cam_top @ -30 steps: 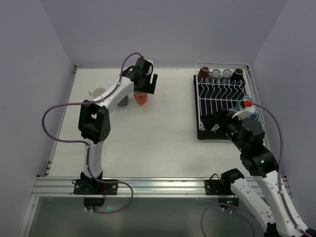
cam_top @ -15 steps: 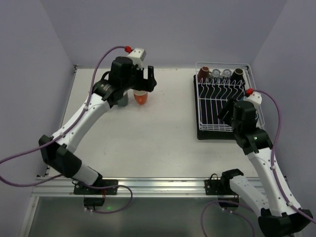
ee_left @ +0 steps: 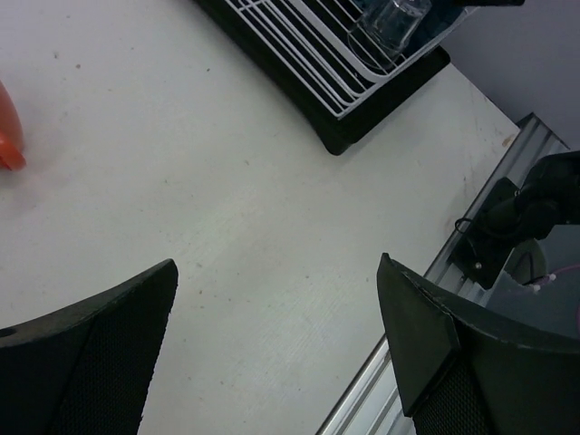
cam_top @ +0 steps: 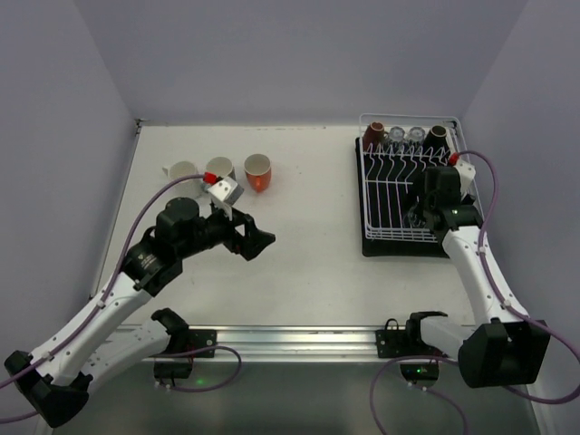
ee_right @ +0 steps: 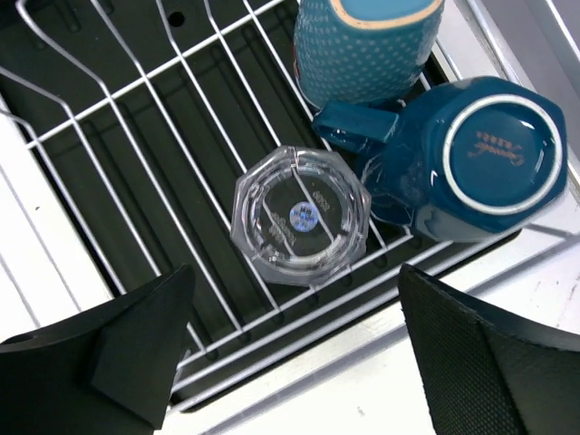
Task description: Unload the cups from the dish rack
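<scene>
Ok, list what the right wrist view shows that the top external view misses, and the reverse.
Right wrist only: two blue mugs, below the open right gripper. Top only: the cream cup, grey cup and orange cup on the table, plus two brown mugs and two glasses at the rack's far end. Both: the white dish rack and an upside-down clear glass.

A white table [cam_top: 299, 245] stands between pale lilac walls [cam_top: 299, 54], a metal rail [cam_top: 299, 340] along its near edge
</scene>
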